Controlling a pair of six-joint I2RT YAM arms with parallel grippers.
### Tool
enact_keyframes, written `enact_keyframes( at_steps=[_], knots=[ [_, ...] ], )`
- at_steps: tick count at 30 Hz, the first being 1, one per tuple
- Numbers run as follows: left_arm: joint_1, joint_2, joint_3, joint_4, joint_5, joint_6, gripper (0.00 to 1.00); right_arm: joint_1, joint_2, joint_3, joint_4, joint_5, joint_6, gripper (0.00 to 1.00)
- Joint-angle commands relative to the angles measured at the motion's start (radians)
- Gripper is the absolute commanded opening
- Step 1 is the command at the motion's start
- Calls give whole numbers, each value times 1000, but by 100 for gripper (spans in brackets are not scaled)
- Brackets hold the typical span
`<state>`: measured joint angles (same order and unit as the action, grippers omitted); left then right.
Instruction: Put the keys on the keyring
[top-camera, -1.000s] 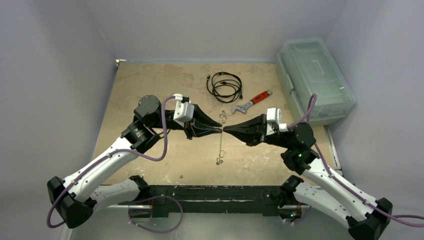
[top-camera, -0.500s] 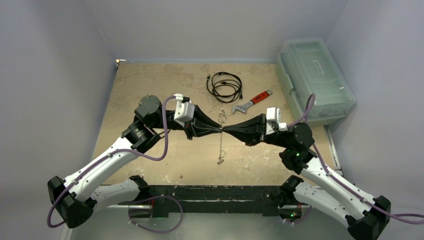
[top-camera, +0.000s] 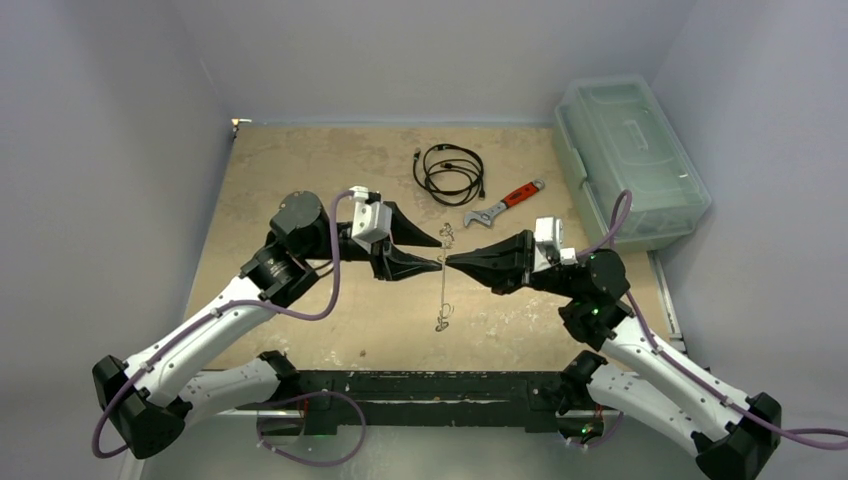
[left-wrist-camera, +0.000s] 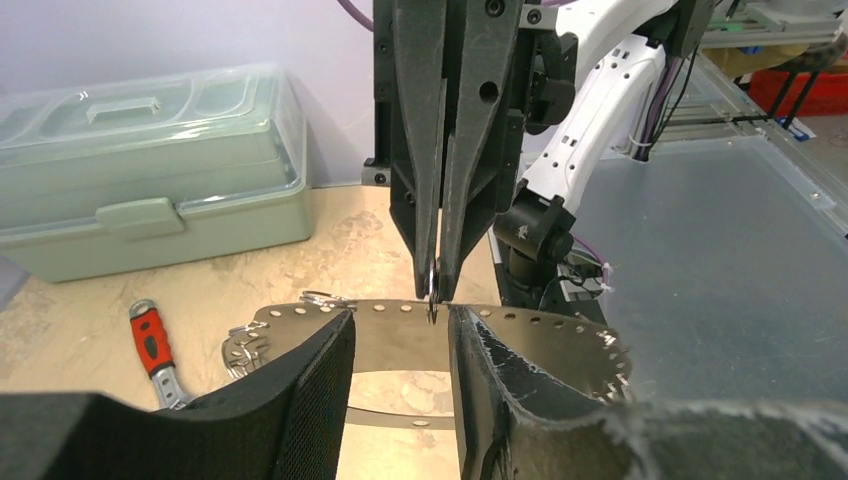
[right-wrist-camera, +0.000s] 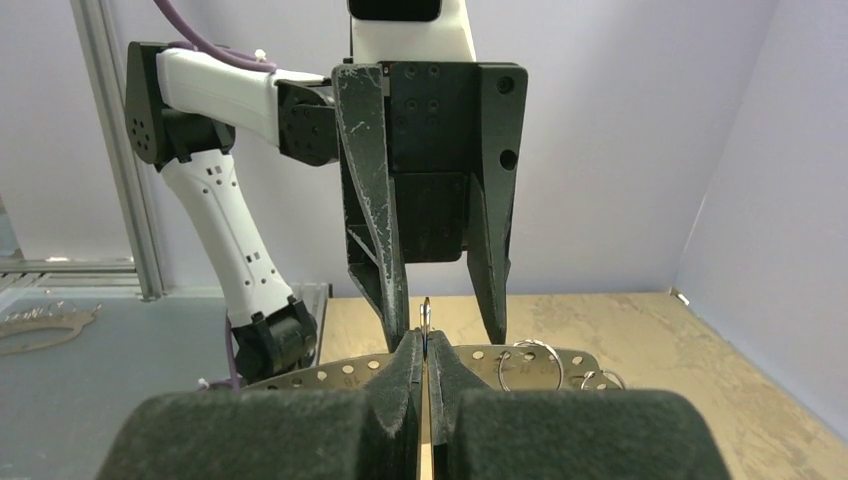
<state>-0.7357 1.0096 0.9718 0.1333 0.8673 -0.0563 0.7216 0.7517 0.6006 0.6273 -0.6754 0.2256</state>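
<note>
Between the parted left fingers (left-wrist-camera: 300, 400), the right fingers (left-wrist-camera: 470, 150) clamp the keyring (left-wrist-camera: 400, 330). Only wrist views show its perforations.

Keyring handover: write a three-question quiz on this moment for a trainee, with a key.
1. True or false: the jaws of the left gripper stand open.
2. What grips the keyring? A, the left gripper; B, the right gripper; C, neither.
3. Fill in: between the black cable and the green box lies a red-handled ___.

Key: 1 true. 2 B: its fingers are pinched shut on the ring's rim. 3 wrench.
</note>
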Motion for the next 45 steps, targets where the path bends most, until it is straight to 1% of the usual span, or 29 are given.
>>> enact_keyframes(
  at_steps=[1, 5, 10, 25, 35, 38, 41, 45],
  knots=[
    [-3, -35, 30, -34, -17, 38, 38, 4, -25, 8, 75, 10, 11, 0],
    [-2, -47, 31, -38, -16, 41, 37, 4, -23, 9, 72, 13, 8, 0],
    [-3, -38, 32, -26, -2, 34, 32, 4, -15, 9, 72, 10, 8, 0],
    [-3, 3, 32, 20, 42, 3, 27, 4, 15, 18, 79, 10, 3, 0],
    [-4, 12, 34, 23, 40, 1, 16, 4, 18, 17, 77, 16, 5, 0],
    [-3, 11, 35, 21, 31, 2, 16, 3, 21, 19, 71, 15, 4, 0],
    [-4, 8, 35, 14, 20, 6, 21, 3, 26, 22, 64, 17, 0, 0],
    [-3, 5, 36, -1, 7, 19, 22, 4, 35, 28, 46, 17, -6, 0]
  ],
)
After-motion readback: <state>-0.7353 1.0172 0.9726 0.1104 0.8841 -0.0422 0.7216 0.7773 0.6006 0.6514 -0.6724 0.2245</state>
